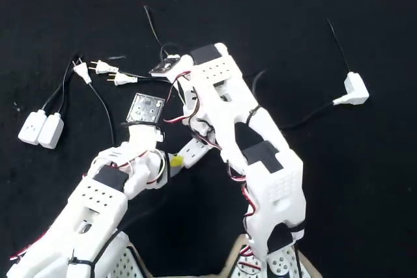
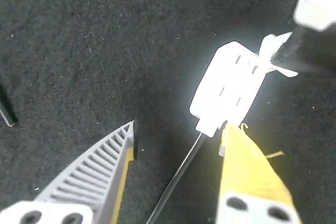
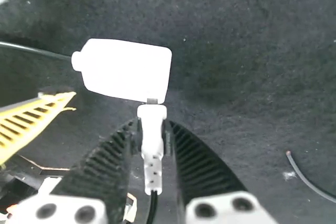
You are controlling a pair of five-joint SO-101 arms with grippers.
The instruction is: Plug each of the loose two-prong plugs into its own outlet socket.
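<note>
Right pincer (image 3: 152,129) clamped on white plug (image 3: 151,148), prongs up against outlet block (image 3: 126,69) at frame centre; can't tell if seated. Left pincer (image 2: 178,125) open, yellow finger (image 2: 244,166) just beside block's cord end. High view: loose plugs (image 1: 104,68) upper left on black bench (image 1: 326,180), spare outlet blocks (image 1: 40,128) far left.

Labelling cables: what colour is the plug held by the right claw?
White; the plug shows best in the right wrist view.

No legible text — no labels, numbers
</note>
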